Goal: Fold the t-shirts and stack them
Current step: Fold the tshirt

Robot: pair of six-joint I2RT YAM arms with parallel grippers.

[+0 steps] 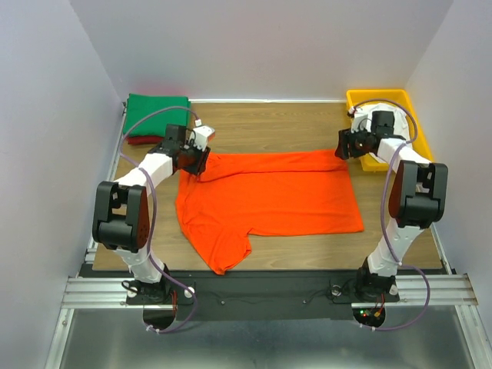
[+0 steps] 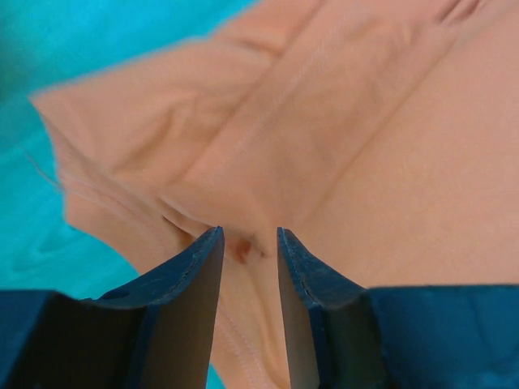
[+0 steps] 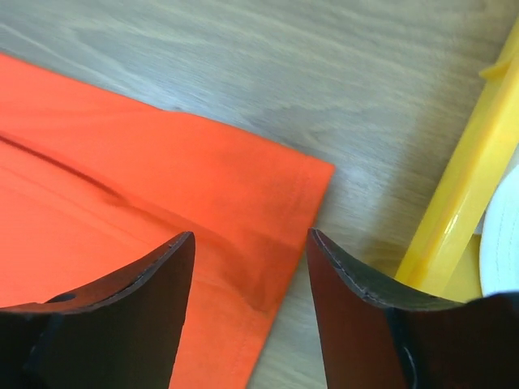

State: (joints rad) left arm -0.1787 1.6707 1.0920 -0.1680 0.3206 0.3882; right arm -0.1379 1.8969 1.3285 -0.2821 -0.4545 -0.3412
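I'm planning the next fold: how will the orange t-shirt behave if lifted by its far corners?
Probably floppy: the orange t-shirt shows soft creases and folds, so it should sag between grips. Likely light, since it lies thin and flat. Pushed across the smooth wooden table, it would probably bunch rather than hold shape.

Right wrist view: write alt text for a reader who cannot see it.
The right gripper stands open, its dark fingers over the corner of a bright orange cloth t-shirt on a wooden table. A yellow plastic tray shows at right.
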